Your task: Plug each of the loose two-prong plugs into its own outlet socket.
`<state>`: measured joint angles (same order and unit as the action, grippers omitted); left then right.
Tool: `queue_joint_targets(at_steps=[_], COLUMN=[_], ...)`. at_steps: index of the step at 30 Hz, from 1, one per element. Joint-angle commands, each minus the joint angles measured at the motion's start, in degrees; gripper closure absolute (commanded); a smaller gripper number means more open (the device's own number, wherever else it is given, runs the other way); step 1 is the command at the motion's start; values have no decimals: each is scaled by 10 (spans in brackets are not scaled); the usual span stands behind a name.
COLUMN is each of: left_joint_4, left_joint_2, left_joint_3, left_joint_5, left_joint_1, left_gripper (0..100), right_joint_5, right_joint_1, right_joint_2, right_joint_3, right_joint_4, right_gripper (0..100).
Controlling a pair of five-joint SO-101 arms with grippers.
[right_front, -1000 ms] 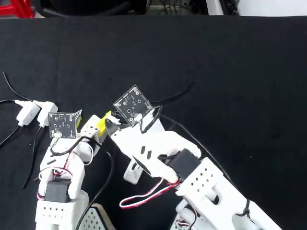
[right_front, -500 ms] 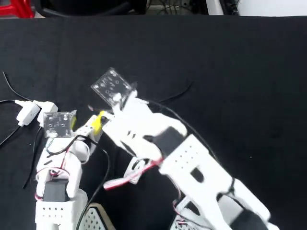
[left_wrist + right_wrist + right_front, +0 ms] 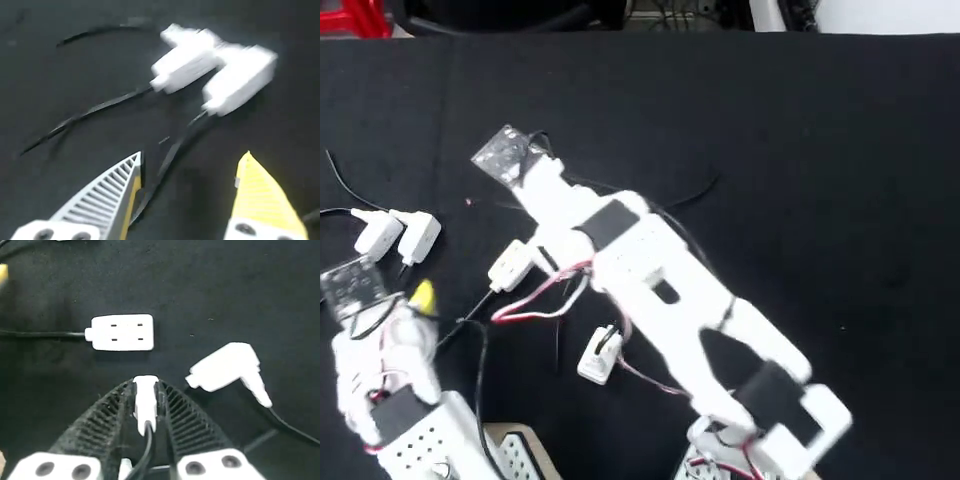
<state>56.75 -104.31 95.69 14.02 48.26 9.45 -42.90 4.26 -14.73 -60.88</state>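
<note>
Black cloth covers the bench (image 3: 840,150), and a red object (image 3: 350,15) sits beyond its far left corner. The right arm (image 3: 650,270) stretches from the front edge diagonally toward the far left part of the bench.

The right hand (image 3: 145,385) is clenched on a small white plug (image 3: 145,402). Its two black ribbed fingers (image 3: 105,415) press the plug's sides, and the plug's black cord runs back between them. Just ahead of this held plug, apart from it, a white outlet socket (image 3: 121,332) lies flat on the cloth with its slots facing up. A black cord leaves one of the socket's short ends. Another white outlet socket lies beside the hand with a plug already in its side, the plug's black cord trailing off across the cloth.

From above, the empty outlet socket lies in the left half of the bench, close beside the right arm. Another white outlet socket lies nearer the front edge, partly under the arm's cables.

The left arm (image 3: 390,390) stands at the front left corner. The left hand (image 3: 191,160) is released, its grey finger and yellow finger (image 3: 260,200) spread wide with a black cord on the cloth between them. Beyond it, near the left edge, two white blocks (image 3: 210,65) lie touching side by side, each on a black cord. They are too blurred to tell prongs or slots.
</note>
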Motion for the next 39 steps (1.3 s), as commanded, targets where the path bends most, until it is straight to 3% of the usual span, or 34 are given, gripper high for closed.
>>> queue_joint_targets(at_steps=[1, 4, 7, 21, 39], left_joint_4=[4, -2, -16, 41, 42], left_joint_2=[2, -1, 1, 1, 3], left_joint_3=[17, 16, 16, 16, 16], left_joint_5=[14, -25, -43, -43, -43], left_joint_1=[78, 146, 170, 134, 134], left_gripper=[704, 704, 704, 704, 704], right_joint_5=[4, 4, -4, 56, 72], right_joint_1=[-41, -55, -55, -35, -28], right_joint_2=[-65, -102, -125, -145, -147], right_joint_3=[80, 98, 102, 27, 65], right_joint_4=[15, 16, 46, 149, 135], right_gripper=[986, 986, 986, 986, 986])
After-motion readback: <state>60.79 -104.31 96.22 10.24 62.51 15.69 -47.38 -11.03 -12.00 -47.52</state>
